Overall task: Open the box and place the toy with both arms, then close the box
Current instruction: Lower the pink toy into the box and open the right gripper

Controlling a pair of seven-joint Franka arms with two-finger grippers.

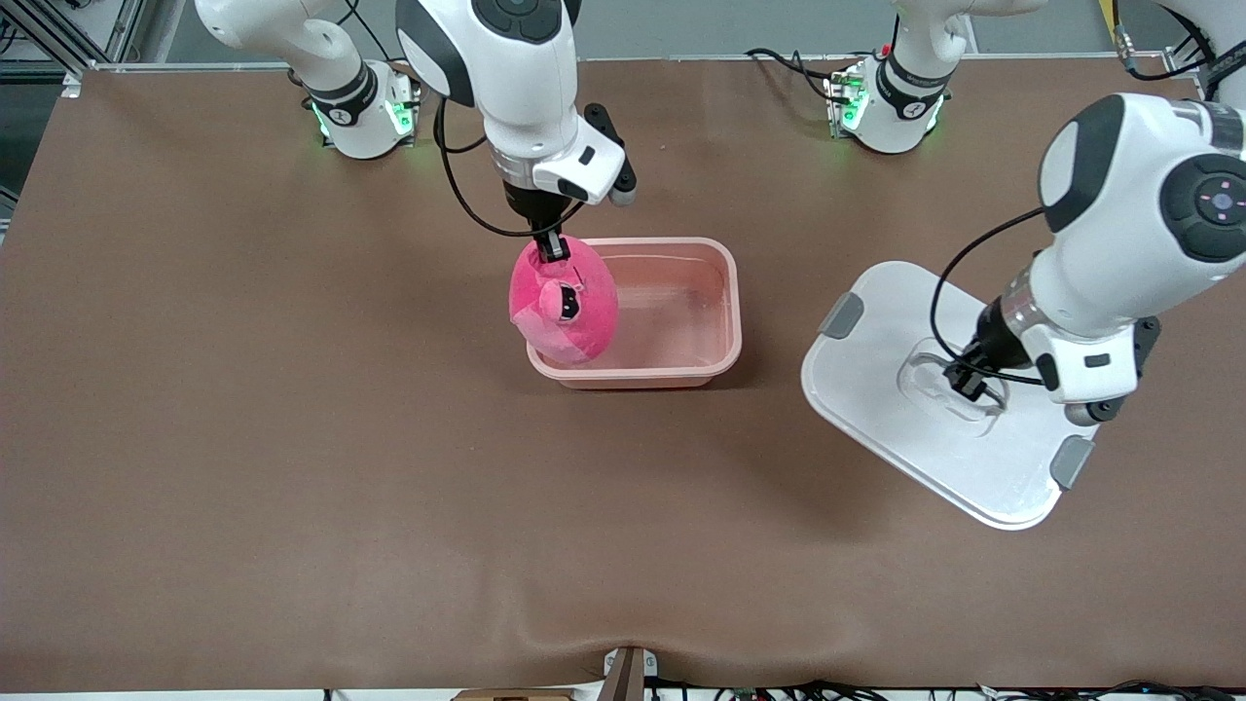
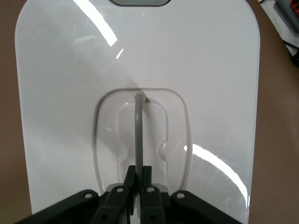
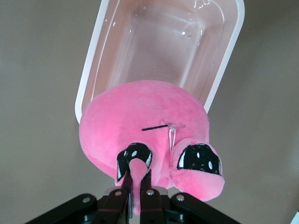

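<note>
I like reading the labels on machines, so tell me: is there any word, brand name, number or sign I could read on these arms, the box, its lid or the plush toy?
Nothing here can be read.
Both arm bases, e.g. the right arm's base, carry small dark markings on their bands: too small to read.
The left arm's dark round cap shows small symbols: also unreadable.
The box, the lid and the toy: no writing visible.
</note>
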